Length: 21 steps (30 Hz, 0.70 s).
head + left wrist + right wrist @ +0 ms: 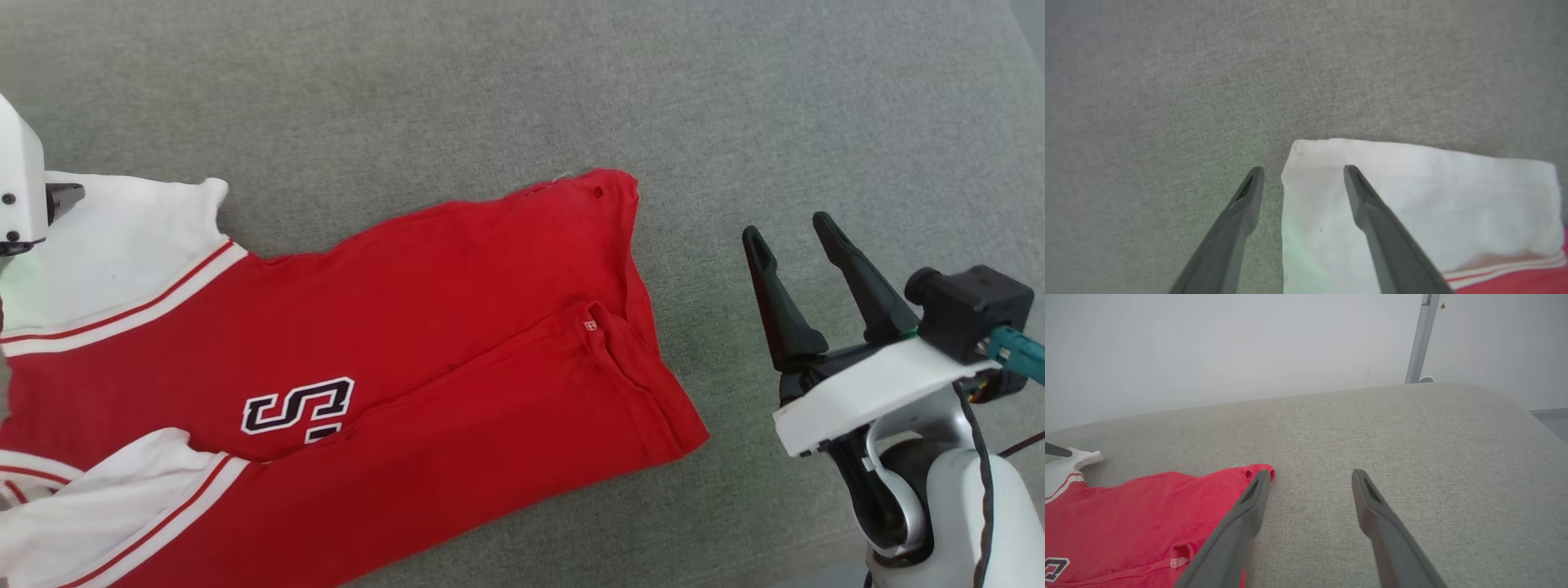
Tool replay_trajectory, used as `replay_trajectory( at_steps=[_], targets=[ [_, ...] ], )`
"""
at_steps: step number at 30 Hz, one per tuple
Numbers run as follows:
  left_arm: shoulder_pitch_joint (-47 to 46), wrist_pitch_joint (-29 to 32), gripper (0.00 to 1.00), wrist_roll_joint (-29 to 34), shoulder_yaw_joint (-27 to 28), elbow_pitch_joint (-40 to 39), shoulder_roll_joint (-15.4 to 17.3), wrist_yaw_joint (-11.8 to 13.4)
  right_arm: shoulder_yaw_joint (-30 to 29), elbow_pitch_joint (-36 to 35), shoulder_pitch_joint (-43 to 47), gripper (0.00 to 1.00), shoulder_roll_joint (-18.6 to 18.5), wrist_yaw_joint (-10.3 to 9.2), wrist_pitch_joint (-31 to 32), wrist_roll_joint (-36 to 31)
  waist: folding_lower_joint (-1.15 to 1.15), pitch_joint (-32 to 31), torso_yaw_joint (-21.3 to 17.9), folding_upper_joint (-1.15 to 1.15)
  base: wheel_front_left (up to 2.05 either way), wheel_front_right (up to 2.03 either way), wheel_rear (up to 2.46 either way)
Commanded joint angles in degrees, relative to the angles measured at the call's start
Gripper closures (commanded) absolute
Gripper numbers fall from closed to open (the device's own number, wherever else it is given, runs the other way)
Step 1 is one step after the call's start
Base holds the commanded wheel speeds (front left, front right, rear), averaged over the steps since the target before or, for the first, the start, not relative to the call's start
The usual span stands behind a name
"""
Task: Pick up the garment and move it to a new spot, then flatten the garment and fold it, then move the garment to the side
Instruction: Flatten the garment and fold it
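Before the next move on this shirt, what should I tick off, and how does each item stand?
1. Left hand open: ok, fingers apart.
2. Left hand lined up on the white sleeve: ok, one finger over it, the other over the grey surface.
3. Left fingers touching cloth: cannot tell.
4. Right hand open, holding nothing: ok.
5. Hem corner near right hand: not yet, a clear gap of grey surface lies between.
6. Shirt fully folded: not ok, far sleeve lies spread out.
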Motion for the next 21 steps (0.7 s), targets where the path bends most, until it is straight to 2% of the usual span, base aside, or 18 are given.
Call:
replay_trajectory(
  at_steps=[1,8,9,10,14,21],
  targets=[
    [-0.75,0.29,0.00,-0.14,-0.13,1.62,-0.66,-0.42,0.29,0.15,-1.02,0.00,0.01,-0.02,0.76,0.17,0.00,0.88,-0.65,0.00,0.00,0.00,0.00],
    [-1.14,1.73,0.00,-0.17,-1.28,9.64,-4.87,-1.36,2.71,2.28,-5.10,0.00,0.03,-0.02,6.85,1.63,0.00,2.96,-0.75,0.00,0.00,0.00,0.00],
    [-1.09,2.41,0.72,-0.46,-1.44,10.57,-5.59,-1.64,2.88,2.97,-5.89,0.00,0.02,-0.01,8.02,2.49,0.00,3.18,-0.59,0.00,0.00,0.00,0.00],
    [-1.21,2.99,1.00,-0.52,-1.67,11.37,-6.29,-1.88,3.42,3.73,-7.07,0.00,0.03,-0.01,9.28,2.68,0.00,3.39,-0.38,0.00,0.00,0.00,0.00],
    [-2.86,3.25,1.00,-0.02,-2.34,13.26,-8.69,-3.70,4.99,7.66,-12.17,0.00,0.04,-0.01,15.28,2.60,0.00,4.19,1.03,0.00,0.00,0.00,0.00],
    [-5.90,1.37,1.00,0.65,-2.48,16.43,-12.63,-5.48,6.14,17.30,-22.63,0.00,-0.04,-0.01,26.95,4.28,0.00,5.13,3.64,0.00,0.00,0.00,0.00]
  ],
)
